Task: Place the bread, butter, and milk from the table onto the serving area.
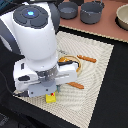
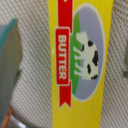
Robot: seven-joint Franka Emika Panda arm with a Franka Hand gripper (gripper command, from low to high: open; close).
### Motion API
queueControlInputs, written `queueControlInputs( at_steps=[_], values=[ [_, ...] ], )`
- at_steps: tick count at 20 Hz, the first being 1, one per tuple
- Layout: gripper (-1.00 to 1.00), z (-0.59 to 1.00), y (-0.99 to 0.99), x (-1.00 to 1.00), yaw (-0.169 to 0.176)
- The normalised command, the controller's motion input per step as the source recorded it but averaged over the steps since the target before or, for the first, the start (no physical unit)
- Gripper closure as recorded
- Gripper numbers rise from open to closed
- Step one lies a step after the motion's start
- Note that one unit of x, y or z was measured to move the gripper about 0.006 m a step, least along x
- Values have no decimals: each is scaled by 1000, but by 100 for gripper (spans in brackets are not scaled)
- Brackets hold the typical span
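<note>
The butter [image 2: 80, 65] is a yellow stick with a red "BUTTER" label and a cow picture. It lies flat on the striped cream placemat [image 2: 30, 75] of the serving area [image 1: 97, 62]. My gripper [image 2: 67, 65] stands right over it, jaws open. One finger [image 2: 10, 55] is off one long side of the stick and the other finger [image 2: 125, 65] is off the other side, both apart from it. In the exterior view the butter [image 1: 50, 98] peeks out below my gripper [image 1: 50, 92] near the placemat's front edge. The bread and milk are out of view.
The round plate [image 1: 74, 61] is mostly hidden behind my arm. Orange-handled cutlery [image 1: 89, 59] and another piece [image 1: 76, 85] lie on the placemat. Two grey pots [image 1: 67, 10] [image 1: 92, 12] stand on the pinkish-brown board [image 1: 102, 27]. The black table [image 1: 116, 92] surrounds the mat.
</note>
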Motion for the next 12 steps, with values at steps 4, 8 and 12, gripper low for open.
queueControlInputs(
  at_steps=[4, 8, 12],
  values=[
    [-100, 706, 191, -31, -3],
    [-100, 525, 468, -502, -3],
    [-100, 223, 575, -680, 23]
  ],
)
